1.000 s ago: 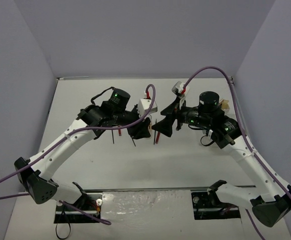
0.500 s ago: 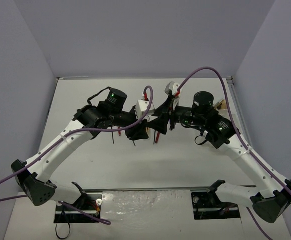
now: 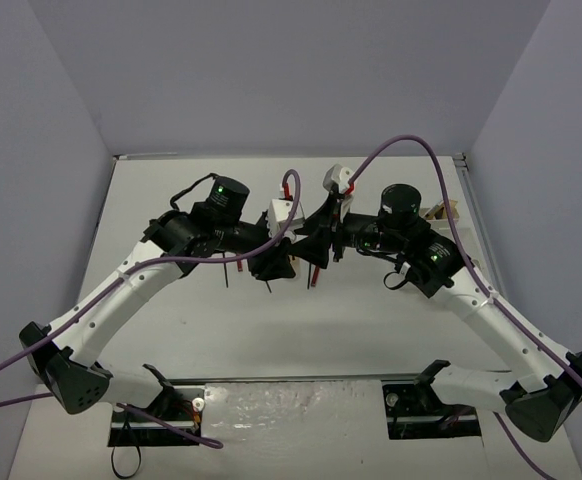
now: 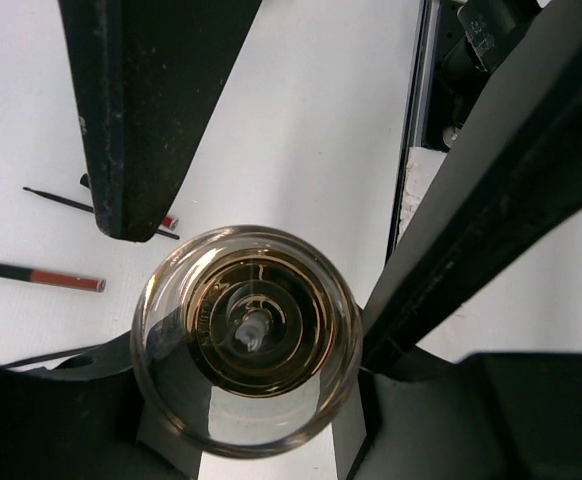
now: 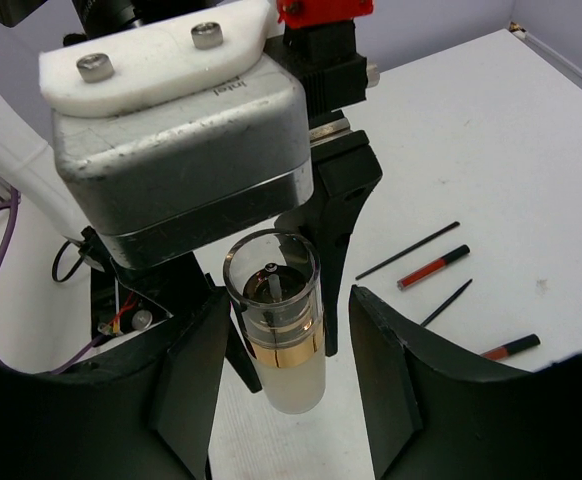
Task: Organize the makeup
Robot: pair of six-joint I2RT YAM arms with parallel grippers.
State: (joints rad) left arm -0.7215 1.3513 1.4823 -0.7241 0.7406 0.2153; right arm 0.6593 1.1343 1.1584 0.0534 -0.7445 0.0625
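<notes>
A bottle (image 5: 283, 345) with a frosted beige body, gold band and clear cap hangs upright above the table. My left gripper (image 4: 256, 420) is shut on it; in the left wrist view the bottle's cap (image 4: 246, 335) is seen from above. My right gripper (image 5: 286, 330) is open around the bottle's body, with a clear gap on its right side. In the top view both grippers (image 3: 276, 262) (image 3: 313, 252) meet mid-table and partly hide the bottle. A thin black stick (image 5: 408, 250), a red-and-black stick (image 5: 433, 267), another black stick (image 5: 446, 302) and a red stick (image 5: 511, 347) lie on the table.
In the left wrist view a red stick (image 4: 46, 277) and a thin black stick (image 4: 61, 200) lie left of the bottle. A pale tan object (image 3: 441, 212) sits at the table's right edge, partly hidden by the right arm. Purple cables loop over both arms.
</notes>
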